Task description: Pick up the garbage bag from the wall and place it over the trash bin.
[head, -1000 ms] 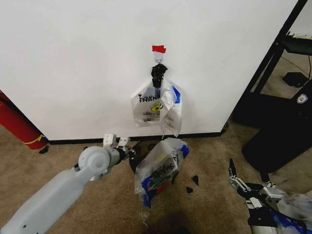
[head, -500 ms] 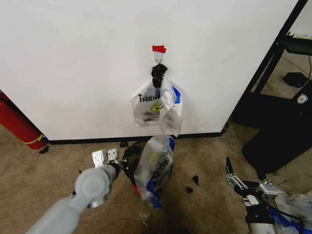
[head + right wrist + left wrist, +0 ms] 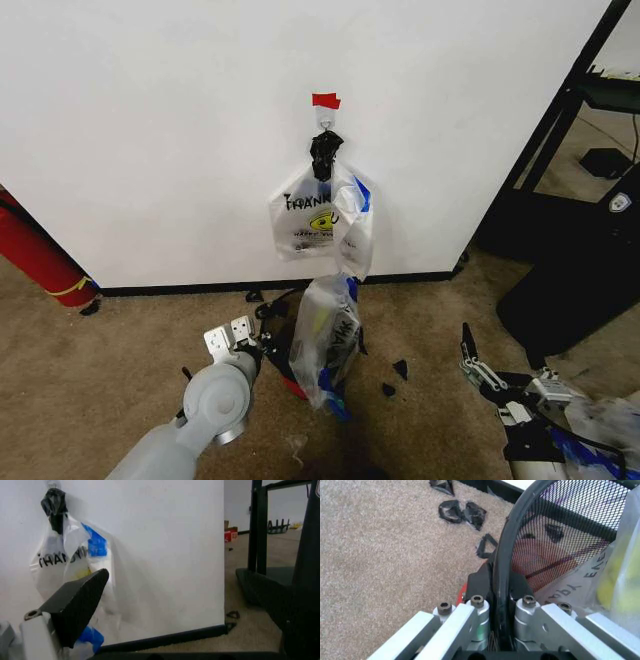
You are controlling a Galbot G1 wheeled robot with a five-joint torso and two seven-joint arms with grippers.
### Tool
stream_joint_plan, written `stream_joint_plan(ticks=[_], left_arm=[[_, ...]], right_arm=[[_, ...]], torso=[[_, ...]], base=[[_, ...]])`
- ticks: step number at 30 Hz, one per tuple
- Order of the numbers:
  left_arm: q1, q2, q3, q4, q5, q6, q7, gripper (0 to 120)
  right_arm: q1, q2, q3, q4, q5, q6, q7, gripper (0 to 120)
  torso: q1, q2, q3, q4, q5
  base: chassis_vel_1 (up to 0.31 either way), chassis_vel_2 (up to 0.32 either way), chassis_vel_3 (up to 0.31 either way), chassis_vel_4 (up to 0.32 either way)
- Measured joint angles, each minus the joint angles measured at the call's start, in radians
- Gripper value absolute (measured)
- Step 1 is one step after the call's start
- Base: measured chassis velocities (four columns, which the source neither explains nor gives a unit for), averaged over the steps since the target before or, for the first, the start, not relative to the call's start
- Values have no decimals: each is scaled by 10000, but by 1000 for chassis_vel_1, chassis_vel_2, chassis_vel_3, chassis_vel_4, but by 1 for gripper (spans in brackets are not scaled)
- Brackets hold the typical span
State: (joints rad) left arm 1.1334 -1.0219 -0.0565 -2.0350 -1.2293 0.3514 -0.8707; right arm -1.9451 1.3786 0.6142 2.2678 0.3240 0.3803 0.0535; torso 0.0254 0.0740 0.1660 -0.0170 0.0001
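Observation:
The garbage bag [image 3: 328, 335], see-through with black lettering and blue patches, drapes over the far side of the trash bin [image 3: 278, 342] on the carpet below the wall [image 3: 150, 120]. My left gripper [image 3: 262, 352] is shut on the bin's near rim. In the left wrist view the black mesh rim [image 3: 506, 555] runs between the fingers [image 3: 479, 583], and the bag [image 3: 620, 566] lies against the mesh. My right gripper [image 3: 468, 355] is held up at the right, open, holding nothing, with one dark finger [image 3: 77, 600] showing in its wrist view.
A bundle of printed bags [image 3: 325, 215] tied by a black knot hangs from the hook [image 3: 325, 118] under red tape [image 3: 325, 100]. A red cylinder [image 3: 40, 255] leans at the left. A black frame [image 3: 560, 130] and base [image 3: 580, 270] stand at the right. Black scraps [image 3: 395, 375] lie on the carpet.
My left arm has drawn back toward me with the bin's rim in its grip. The bin and bag shifted with it, and the bag went from tilted to nearly upright.

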Motion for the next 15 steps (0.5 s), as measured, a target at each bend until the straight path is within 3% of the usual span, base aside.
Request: stream_joint_plan(ticks=[12, 15], left_arm=[[79, -162, 82, 128, 253, 61, -70, 1], [135, -127, 122, 121, 311, 128, -77, 11]], right_arm=[[-66, -12, -52, 347, 411, -513, 115, 100], [-58, -32, -20, 362, 569, -570, 138, 100]], torso=[[0, 0, 1, -2, -1], [0, 0, 0, -1, -3]], base=[[0, 0, 0, 0], [0, 0, 0, 0]])
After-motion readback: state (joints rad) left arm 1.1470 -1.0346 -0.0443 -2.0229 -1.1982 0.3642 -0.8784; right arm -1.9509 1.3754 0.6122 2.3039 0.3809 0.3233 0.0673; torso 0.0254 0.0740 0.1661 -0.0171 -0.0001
